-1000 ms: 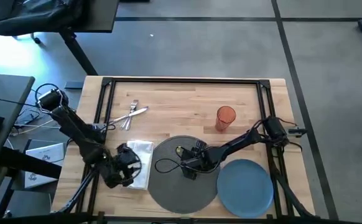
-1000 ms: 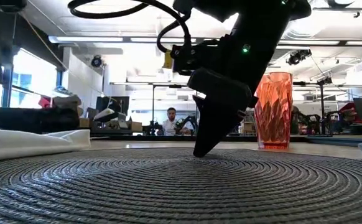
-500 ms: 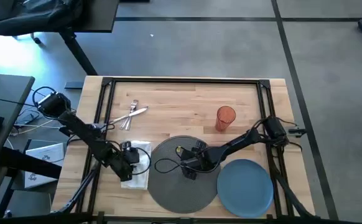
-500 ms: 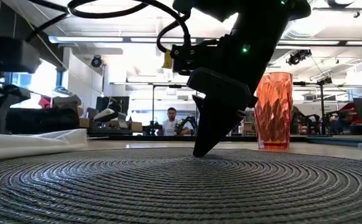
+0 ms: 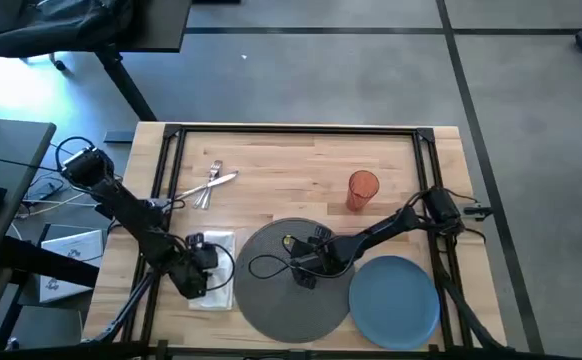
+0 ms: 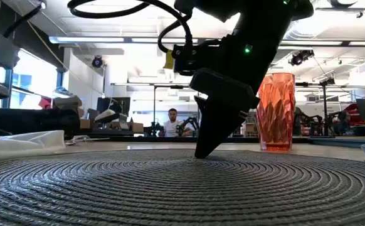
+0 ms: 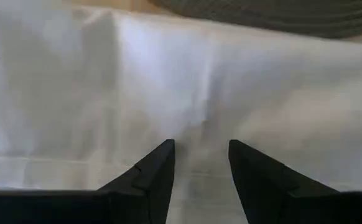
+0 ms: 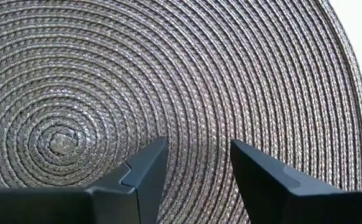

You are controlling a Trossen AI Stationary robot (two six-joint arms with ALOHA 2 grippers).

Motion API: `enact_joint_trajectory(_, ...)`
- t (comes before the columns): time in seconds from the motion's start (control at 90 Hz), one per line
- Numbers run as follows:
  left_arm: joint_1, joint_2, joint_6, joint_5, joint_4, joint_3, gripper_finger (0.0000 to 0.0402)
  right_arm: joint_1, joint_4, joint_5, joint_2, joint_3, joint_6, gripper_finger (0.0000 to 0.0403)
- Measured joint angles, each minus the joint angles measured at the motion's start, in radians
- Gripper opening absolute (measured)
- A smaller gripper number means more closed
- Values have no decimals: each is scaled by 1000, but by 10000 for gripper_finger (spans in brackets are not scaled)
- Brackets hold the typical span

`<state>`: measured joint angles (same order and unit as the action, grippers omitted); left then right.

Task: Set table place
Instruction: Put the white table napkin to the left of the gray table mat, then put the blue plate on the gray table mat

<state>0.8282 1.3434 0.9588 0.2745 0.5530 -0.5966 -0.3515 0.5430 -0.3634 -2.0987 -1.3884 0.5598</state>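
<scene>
The table (image 5: 301, 160) is the biggest thing here, light planks inside a thin black frame, and its far half is mostly bare wood, so there is plenty of free space up there. Down at the near edge things crowd together. The round grey woven placemat (image 5: 293, 282) sits at the middle of that edge, its near rim close to the frame. Just beside it on the right lies the blue plate (image 5: 396, 295), the two rims almost touching, and the plate reaches close to the right-hand frame rail. On the mat's left a white napkin (image 5: 219, 290) lies next to its rim.

The right gripper (image 8: 193, 155) is over the mat, near its centre, fingers apart with nothing between them; from table height a fingertip appears to touch the weave. The left gripper (image 7: 199, 155) is over the napkin, its fingers also spread and empty.

The orange tumbler (image 5: 362, 190) stands upright beyond the mat and well apart from it. The cutlery (image 5: 211, 184) lies in a loose pile toward the far left.
</scene>
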Motion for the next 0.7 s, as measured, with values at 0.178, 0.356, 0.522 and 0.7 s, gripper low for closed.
enact_joint_trajectory(0.178,0,-2,-22,24,119,-110,137,0,3,2,7,0,9,165)
enact_joint_trajectory(0.356,-21,-3,-139,182,74,-195,137,0,22,32,82,-23,16,165)
enact_joint_trajectory(0.522,-109,10,-313,202,-167,-179,137,-18,74,194,210,-30,99,169)
enact_joint_trajectory(0.7,-184,84,-417,150,-303,-169,137,-107,308,230,288,-30,197,202)
